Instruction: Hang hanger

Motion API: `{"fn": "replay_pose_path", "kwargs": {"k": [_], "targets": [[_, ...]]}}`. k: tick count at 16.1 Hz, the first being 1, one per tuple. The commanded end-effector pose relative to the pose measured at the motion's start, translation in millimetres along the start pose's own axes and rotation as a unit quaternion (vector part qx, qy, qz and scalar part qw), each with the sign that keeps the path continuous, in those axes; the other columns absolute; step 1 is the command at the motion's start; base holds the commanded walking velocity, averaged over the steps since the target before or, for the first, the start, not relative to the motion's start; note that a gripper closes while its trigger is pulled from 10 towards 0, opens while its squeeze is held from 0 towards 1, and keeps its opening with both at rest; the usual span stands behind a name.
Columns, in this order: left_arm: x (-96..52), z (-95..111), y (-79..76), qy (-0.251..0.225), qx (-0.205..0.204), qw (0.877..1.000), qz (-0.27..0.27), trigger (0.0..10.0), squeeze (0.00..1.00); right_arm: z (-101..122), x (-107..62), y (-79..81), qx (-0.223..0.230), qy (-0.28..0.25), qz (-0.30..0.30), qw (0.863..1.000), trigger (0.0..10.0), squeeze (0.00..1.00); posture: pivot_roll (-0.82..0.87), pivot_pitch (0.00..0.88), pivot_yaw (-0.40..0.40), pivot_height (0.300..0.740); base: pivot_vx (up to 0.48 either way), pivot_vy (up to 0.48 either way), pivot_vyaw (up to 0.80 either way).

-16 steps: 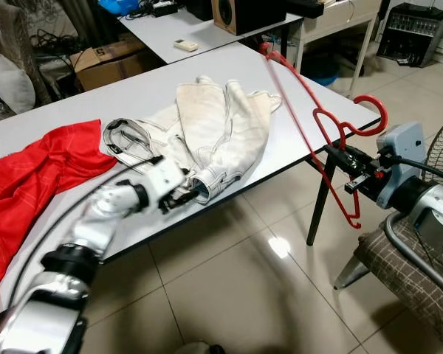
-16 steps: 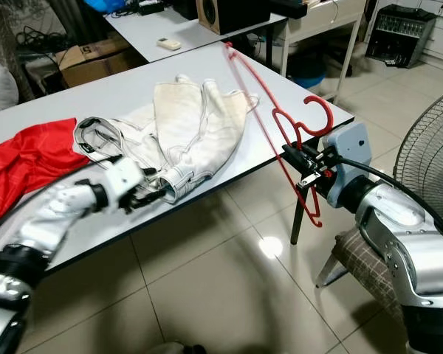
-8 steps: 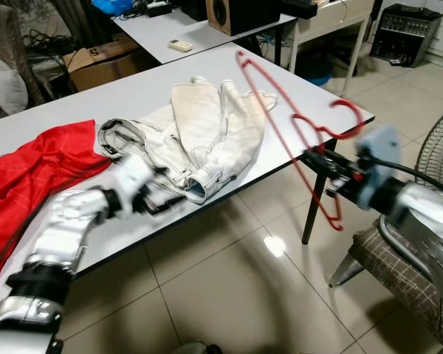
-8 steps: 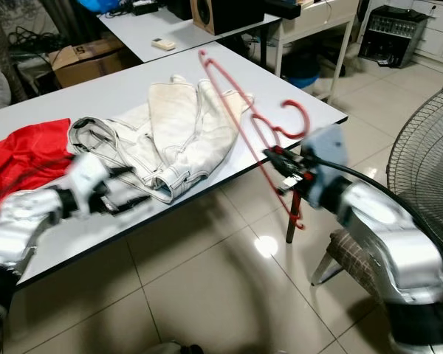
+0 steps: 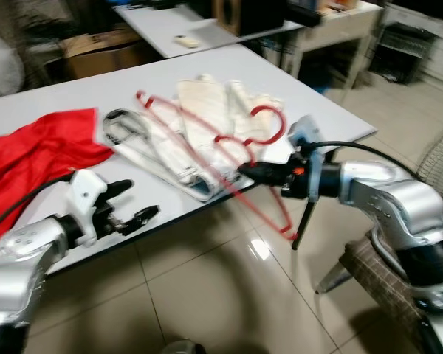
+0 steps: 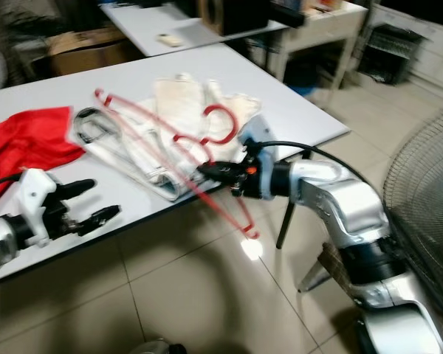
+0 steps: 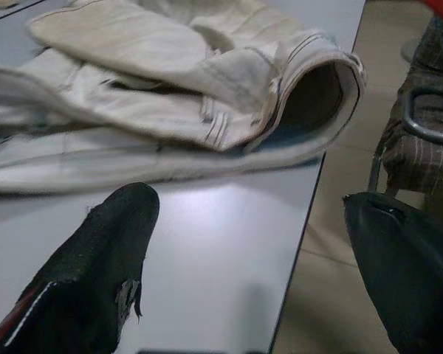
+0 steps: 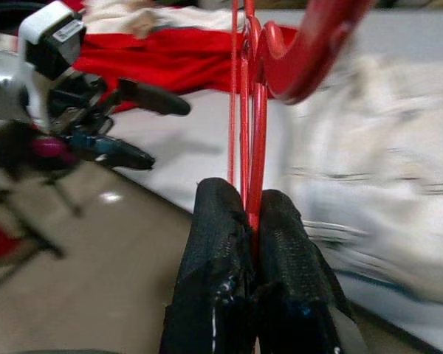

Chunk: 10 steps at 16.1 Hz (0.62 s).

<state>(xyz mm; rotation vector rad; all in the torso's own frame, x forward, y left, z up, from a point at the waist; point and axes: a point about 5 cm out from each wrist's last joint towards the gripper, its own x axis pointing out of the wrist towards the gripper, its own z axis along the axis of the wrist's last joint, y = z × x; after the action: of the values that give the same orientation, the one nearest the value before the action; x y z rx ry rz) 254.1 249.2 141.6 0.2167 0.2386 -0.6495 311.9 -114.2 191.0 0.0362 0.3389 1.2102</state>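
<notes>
A red wire hanger [image 5: 207, 144] hangs in the air over the front edge of the grey table [image 5: 81, 92], its hook [image 5: 269, 122] up. My right gripper [image 5: 245, 169] is shut just below its hook; the black fingers [image 8: 229, 251] pinch the red wire. Cream trousers [image 5: 207, 118] lie folded on the table just behind the hanger. A red garment [image 5: 29, 151] lies at the table's left. My left gripper [image 5: 136, 200] stands open at the front edge of the table, left of the trousers, its fingers [image 7: 96, 265] spread with nothing between them.
A second table [image 5: 192, 22] with a remote stands behind. A cardboard box [image 5: 96, 48] sits on the floor at the back. A chair with a checked cushion [image 5: 384, 295] is under my right arm, and a fan [image 6: 428, 199] stands at the right. Glossy tiled floor [image 5: 229, 295] lies below.
My right gripper has swung the hanger left, from beyond the table's right corner to over the trousers. My left gripper has drawn back left from the trouser hem and now stands open.
</notes>
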Motion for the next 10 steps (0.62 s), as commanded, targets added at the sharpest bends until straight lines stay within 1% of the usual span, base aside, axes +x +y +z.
{"fn": "replay_pose_path", "kwargs": {"k": [1,2,3,4,6,7,8,9,10], "targets": [[-12.3,8.5,0.7,0.005,0.002,1.000,0.007,10.0,0.99,-6.1,4.7,-2.1,0.046,0.015,0.034,0.998,10.0,0.00,0.05,0.022,0.040,0.740,0.000,0.000,0.00],[-18.6,8.4,-2.0,0.015,-0.001,1.000,0.007,10.0,0.99,-12.3,11.9,-5.6,0.091,0.028,0.045,0.994,10.0,0.00,0.06,0.027,0.039,0.740,0.000,0.000,0.00],[-19.4,8.2,-4.0,0.020,-0.002,1.000,0.007,10.0,0.98,-19.3,18.5,-13.7,0.115,0.046,0.018,0.992,10.0,0.00,0.06,0.027,0.039,0.740,0.000,0.000,0.00],[-17.4,7.8,-6.5,0.024,-0.003,1.000,0.006,10.0,0.96,-29.9,25.6,-26.8,0.137,0.070,-0.041,0.987,10.0,0.00,0.06,0.026,0.043,0.740,0.000,0.000,0.00],[-14.5,8.1,-8.4,0.026,-0.002,1.000,0.004,10.0,0.94,-38.5,29.7,-35.6,0.143,0.092,-0.087,0.982,10.0,0.00,0.06,0.023,0.047,0.740,0.000,0.000,0.00],[-12.1,10.0,-9.8,0.026,-0.002,1.000,0.002,10.0,0.91,-43.7,30.3,-43.4,0.147,0.103,-0.127,0.976,10.0,0.00,0.06,0.019,0.053,0.740,0.000,0.000,0.00],[-11.0,11.2,-10.2,0.025,-0.003,1.000,0.001,10.0,0.90,-45.6,28.1,-48.3,0.145,0.108,-0.150,0.972,10.0,0.00,0.06,0.019,0.053,0.740,0.000,0.000,0.00],[-9.7,13.0,-10.7,0.025,-0.003,1.000,0.001,10.0,0.89,-46.3,20.2,-60.1,0.127,0.113,-0.204,0.964,10.0,0.00,0.05,0.017,0.057,0.740,0.000,0.000,0.00],[-8.5,14.0,-10.7,0.024,-0.003,1.000,0.003,10.0,0.89,-44.4,12.0,-68.3,0.118,0.108,-0.236,0.958,10.0,0.00,0.05,0.016,0.059,0.740,0.000,0.000,0.00]]}}
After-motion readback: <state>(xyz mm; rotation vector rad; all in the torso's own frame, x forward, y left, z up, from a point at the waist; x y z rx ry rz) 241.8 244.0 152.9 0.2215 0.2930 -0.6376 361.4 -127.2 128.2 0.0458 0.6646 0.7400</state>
